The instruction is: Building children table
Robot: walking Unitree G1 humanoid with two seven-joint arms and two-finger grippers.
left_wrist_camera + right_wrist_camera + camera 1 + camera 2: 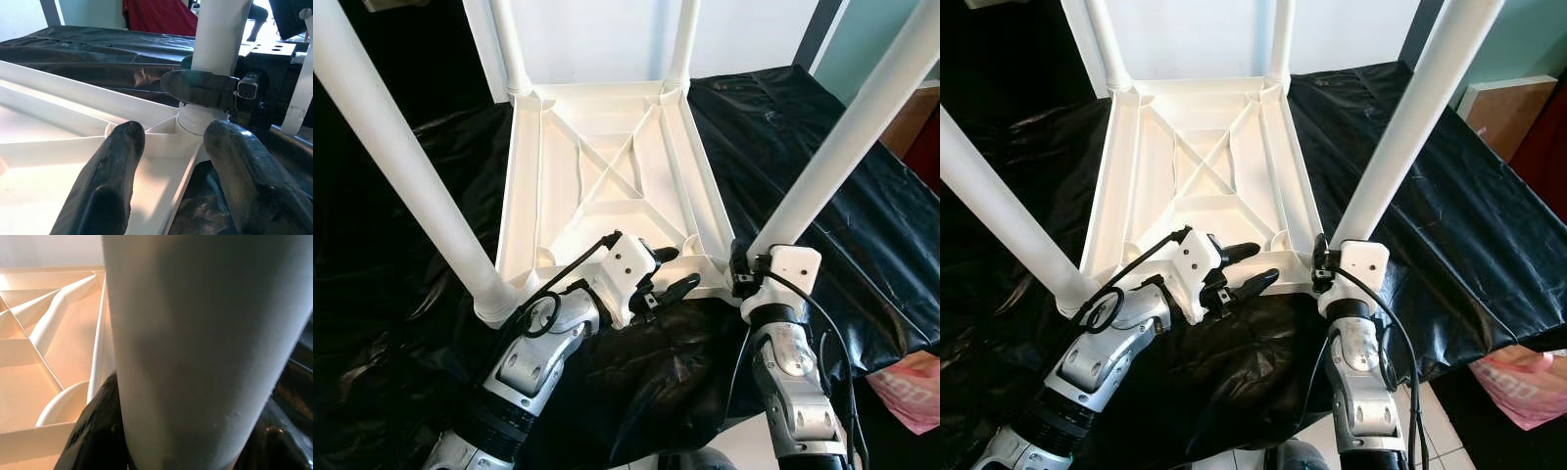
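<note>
Right gripper (1324, 266) clamps the base of the near-right leg (1408, 117) of the upturned white table (1203, 157), which lies on black sheeting (1400, 176) with its legs pointing up and long axis running away. Left gripper (1246, 266), fingers apart, reaches rightwards over the table's near rim towards that leg.

Head eyes look down on the upturned table (607, 166); wrist views (very close) share its near-right leg (215, 34).
</note>
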